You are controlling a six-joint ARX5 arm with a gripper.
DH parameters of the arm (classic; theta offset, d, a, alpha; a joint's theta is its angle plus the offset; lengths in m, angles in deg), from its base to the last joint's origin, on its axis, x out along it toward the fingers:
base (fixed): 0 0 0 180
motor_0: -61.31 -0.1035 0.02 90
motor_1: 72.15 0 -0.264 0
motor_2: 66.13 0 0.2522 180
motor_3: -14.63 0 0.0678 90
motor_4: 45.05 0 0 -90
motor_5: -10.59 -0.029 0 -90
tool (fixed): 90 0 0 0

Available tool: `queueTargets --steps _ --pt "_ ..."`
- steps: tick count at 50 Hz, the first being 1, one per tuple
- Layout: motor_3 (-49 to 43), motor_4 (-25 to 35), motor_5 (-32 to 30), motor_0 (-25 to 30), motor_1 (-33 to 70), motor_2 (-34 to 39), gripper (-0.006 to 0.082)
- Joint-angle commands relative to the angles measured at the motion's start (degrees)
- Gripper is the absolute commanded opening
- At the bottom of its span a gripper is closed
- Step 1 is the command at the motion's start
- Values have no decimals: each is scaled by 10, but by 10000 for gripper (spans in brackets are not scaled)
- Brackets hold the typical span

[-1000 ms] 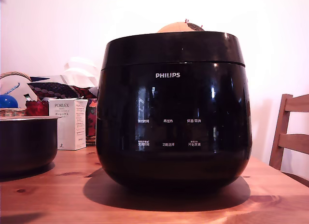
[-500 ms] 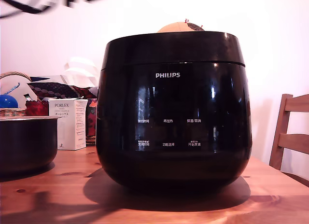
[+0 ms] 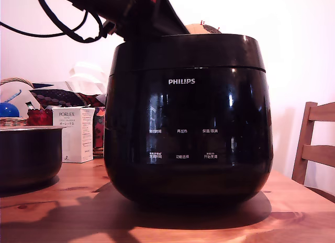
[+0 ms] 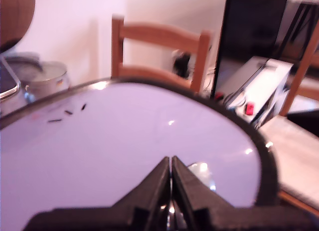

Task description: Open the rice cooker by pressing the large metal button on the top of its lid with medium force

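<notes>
**Arm arrives over the lid, button not yet pressed**

A second ago the space above the rice cooker [image 3: 188, 120] was empty; half a second ago only a blurred cable and a dark edge showed in the top left corner of the exterior view. Now the arm [image 3: 131, 12] fills that corner and reaches in over the left part of the lid [image 3: 188, 52], its cable looping behind. The cooker itself has not shifted: it sits mid-table, front lettering facing the camera, the lid down and its seam closed.

In the wrist view the gripper [image 4: 171, 166] has its two fingers pinched together to a single point, holding nothing, aimed across the lid's glossy top [image 4: 124, 141]. A small shiny patch [image 4: 202, 171] lies just beside the fingertips on the right of that picture; it may be the metal button, though blur leaves that uncertain.

My reading is that the approach is nearly done and the press is what remains. The closed fingertips look ready to serve as a poker, so the next need is to centre on the button and push down firmly, without skidding on the slick surface
</notes>
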Motion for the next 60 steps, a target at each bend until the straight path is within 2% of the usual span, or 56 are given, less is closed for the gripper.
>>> queueTargets --steps 1,17,35,41,49,60 --pt "-12 -3 -6 6 6 1 -22" --pt "-101 -3 -31 21 6 1 -22" --pt "-160 -20 -36 11 7 1 -22" --pt "-144 -19 -36 2 7 1 -22" --pt "-87 13 -36 1 5 1 -22" --pt "-73 26 -33 2 5 1 -22"
